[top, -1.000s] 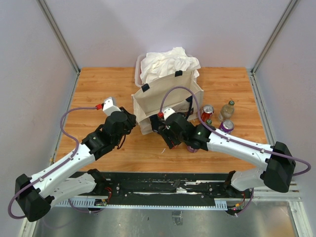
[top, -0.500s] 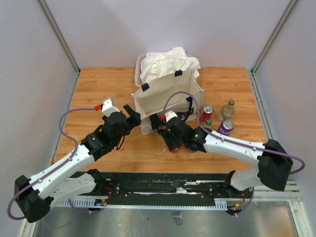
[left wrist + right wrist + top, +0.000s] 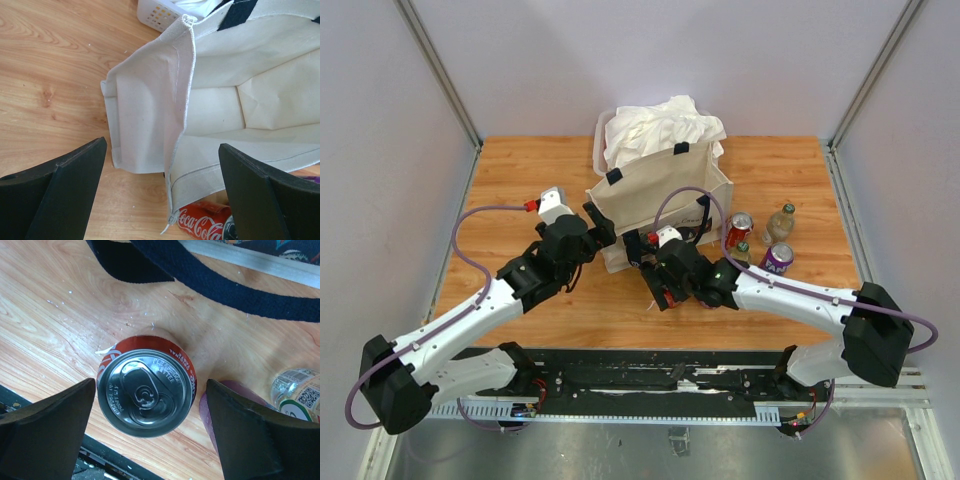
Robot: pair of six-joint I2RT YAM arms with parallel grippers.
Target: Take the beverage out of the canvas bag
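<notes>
The cream canvas bag [image 3: 660, 195] with navy straps stands mid-table, its mouth open. My left gripper [image 3: 603, 232] is open at the bag's left side. In the left wrist view [image 3: 162, 185] its fingers straddle the bag's seamed edge [image 3: 182, 115] without touching it. My right gripper [image 3: 660, 290] is open in front of the bag, pointing down. In the right wrist view [image 3: 150, 405] a red cola can [image 3: 146, 385] stands upright on the wood between the fingers, with a gap on the right side. A navy strap [image 3: 225, 290] lies beyond it. A red can [image 3: 205, 225] also shows under the bag's edge.
A clear tub of white cloth [image 3: 655, 130] stands behind the bag. To the bag's right are a red can [image 3: 738, 228], a green-capped bottle [image 3: 741, 252], an amber bottle [image 3: 780, 222] and a purple can [image 3: 777, 258]. The table's front rail [image 3: 100, 455] is close by.
</notes>
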